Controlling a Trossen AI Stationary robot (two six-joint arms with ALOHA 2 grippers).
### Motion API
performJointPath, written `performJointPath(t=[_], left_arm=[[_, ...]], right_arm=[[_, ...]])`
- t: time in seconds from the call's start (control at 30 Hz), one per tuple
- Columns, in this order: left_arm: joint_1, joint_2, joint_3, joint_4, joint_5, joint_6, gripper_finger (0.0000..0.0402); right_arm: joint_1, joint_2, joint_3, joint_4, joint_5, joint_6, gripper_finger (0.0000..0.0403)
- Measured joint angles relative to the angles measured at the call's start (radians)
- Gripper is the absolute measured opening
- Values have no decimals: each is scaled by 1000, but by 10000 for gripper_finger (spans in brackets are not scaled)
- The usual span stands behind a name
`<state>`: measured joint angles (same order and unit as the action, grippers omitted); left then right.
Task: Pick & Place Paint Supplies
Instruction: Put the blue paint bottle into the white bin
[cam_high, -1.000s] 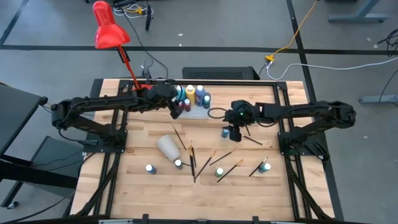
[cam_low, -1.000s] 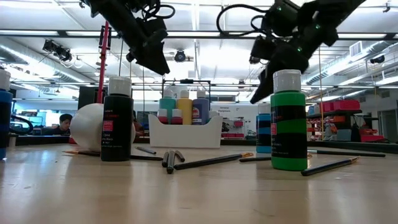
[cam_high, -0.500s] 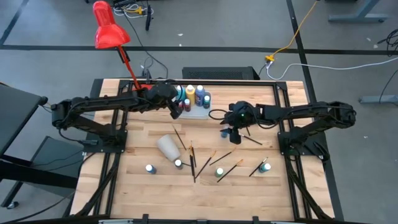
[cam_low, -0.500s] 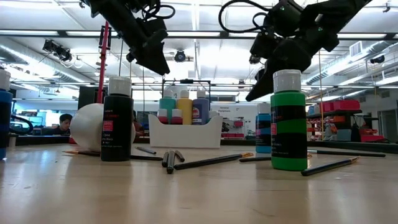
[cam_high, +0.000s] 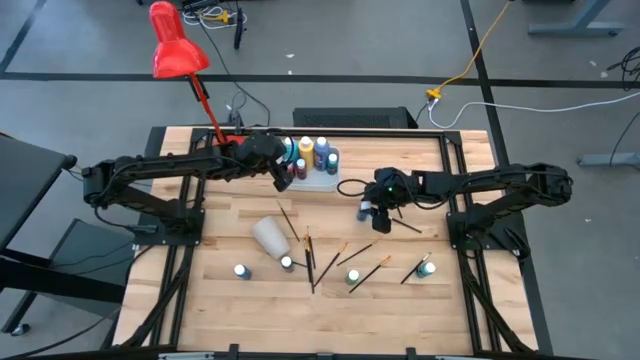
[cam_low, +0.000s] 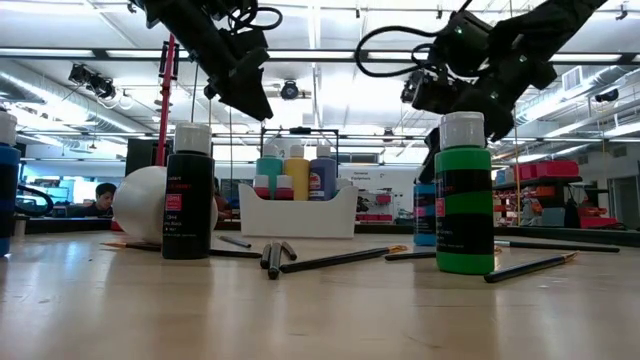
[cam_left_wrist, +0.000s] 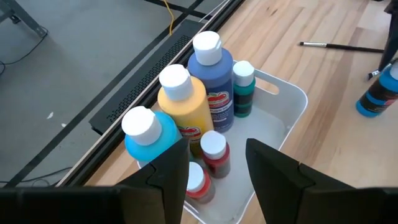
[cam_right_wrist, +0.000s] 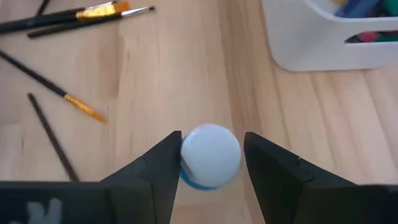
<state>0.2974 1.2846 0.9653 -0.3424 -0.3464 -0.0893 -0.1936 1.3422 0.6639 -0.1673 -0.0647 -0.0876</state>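
Note:
A blue paint bottle with a white cap (cam_right_wrist: 211, 155) stands upright on the wood (cam_high: 363, 212), right of a white caddy (cam_high: 322, 180). My right gripper (cam_right_wrist: 211, 140) is open and hangs over it, pointing down, one finger on each side of the cap. The caddy holds blue, yellow, teal and red bottles (cam_left_wrist: 186, 99). My left gripper (cam_left_wrist: 217, 168) hovers open above the caddy's left end (cam_high: 284, 178) and holds nothing. Several thin brushes (cam_high: 312, 255) lie flat at mid-table. My right gripper brackets the blue bottle's white cap (cam_right_wrist: 211, 155) from above. One finger (cam_right_wrist: 165, 162) lies right at the cap's edge, and a thin gap shows at the other. I cannot tell whether it touches. The bottle stands on the table.
A white cup (cam_high: 270, 235) lies on its side left of the brushes. Loose bottles stand near the near edge: black (cam_low: 188, 195), green (cam_low: 460, 195) and others (cam_high: 427, 268). A red desk lamp (cam_high: 175, 50) rises at the far left corner. Bare wood lies along the near edge.
My right gripper has swung a little toward the table's right and come down over the blue bottle, so its fingers now stand around the cap. The bottle has stayed where it was.

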Motion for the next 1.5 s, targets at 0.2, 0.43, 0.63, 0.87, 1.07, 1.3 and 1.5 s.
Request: performJointPath(t=[0.2,0.43,0.63,0.87,1.07,1.3,1.5], left_arm=[[0,0,0,3,0,-3,167],[0,0,0,4,0,-3,167],[0,0,0,4,0,-3,167],[0,0,0,4,0,-2,167],[0,0,0,4,0,-2,167],[0,0,0,4,0,-3,167],[0,0,0,4,0,-3,167]], right_arm=[[0,0,-6,18,3,-1,159],[0,0,-7,99,-3,-27,115],[0,0,-7,274,-47,-63,116],[0,0,-7,522,-118,-171,121],[-20,0,-7,632,-108,-232,121],[-83,0,-7,655,-74,-272,122],[-148,0,-7,662,-73,-280,122]])
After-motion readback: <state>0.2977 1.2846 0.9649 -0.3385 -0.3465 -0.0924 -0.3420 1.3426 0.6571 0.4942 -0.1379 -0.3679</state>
